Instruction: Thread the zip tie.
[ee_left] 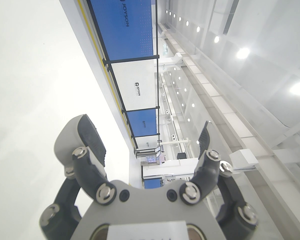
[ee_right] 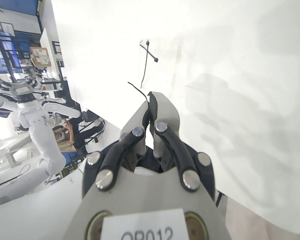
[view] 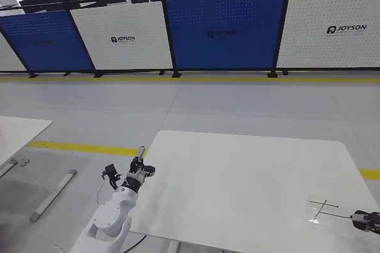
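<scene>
A thin black zip tie [view: 335, 215] [ee_right: 144, 68] stretches across the near right corner of the white table [view: 240, 183]. My right gripper [view: 360, 219] [ee_right: 149, 96] is shut on one end of it, and a short black tail [ee_right: 136, 89] sticks out beside the fingertips. Two other black zip ties lie crossed on a clear plastic sheet [view: 322, 214]. My left gripper [view: 138, 159] [ee_left: 146, 121] stands at the table's left edge, open and pointing out level, with nothing between its fingers.
Another white table [view: 12, 133] stands at the far left, with a grey bar [view: 52, 196] on the floor beside it. Blue and white pegboard panels [view: 221, 31] close off the back. In the right wrist view, my left arm shows beyond the table edge.
</scene>
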Robot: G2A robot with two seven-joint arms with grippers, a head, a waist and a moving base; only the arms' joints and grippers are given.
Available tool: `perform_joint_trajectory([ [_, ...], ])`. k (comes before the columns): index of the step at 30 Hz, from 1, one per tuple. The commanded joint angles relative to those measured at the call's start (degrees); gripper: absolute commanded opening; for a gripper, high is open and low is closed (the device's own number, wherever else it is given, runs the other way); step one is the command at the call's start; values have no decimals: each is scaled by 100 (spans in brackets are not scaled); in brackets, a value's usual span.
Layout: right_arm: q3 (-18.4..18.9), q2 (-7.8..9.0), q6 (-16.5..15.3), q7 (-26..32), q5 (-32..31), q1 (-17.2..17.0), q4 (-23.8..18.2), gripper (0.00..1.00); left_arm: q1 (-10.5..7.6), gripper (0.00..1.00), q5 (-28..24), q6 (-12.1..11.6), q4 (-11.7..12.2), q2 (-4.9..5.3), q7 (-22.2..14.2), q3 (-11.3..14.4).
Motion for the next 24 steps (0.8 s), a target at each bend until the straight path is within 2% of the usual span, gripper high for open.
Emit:
perform_joint_trajectory([
  [1, 374, 14, -274, -20, 366, -317, -8, 0, 0, 100, 0, 0, 0, 0, 0, 0],
  [3, 614, 15, -475, 21, 693, -560, -2, 0, 0, 100, 0, 0, 0, 0, 0, 0],
  [18, 613, 13, -482, -18, 692, -561, -15, 0, 0, 100, 0, 0, 0, 0, 0, 0],
  [20, 657, 6, -603, -179, 693, -609, -136, 0, 0, 100, 0, 0, 0, 0, 0, 0],
  [23, 954, 12, -909, -249, 910, -751, -316, 0, 0, 100, 0, 0, 0, 0, 0, 0],
  [24, 1082, 8, -1101, -301, 1029, -840, -435, 0, 0, 100, 0, 0, 0, 0, 0, 0],
])
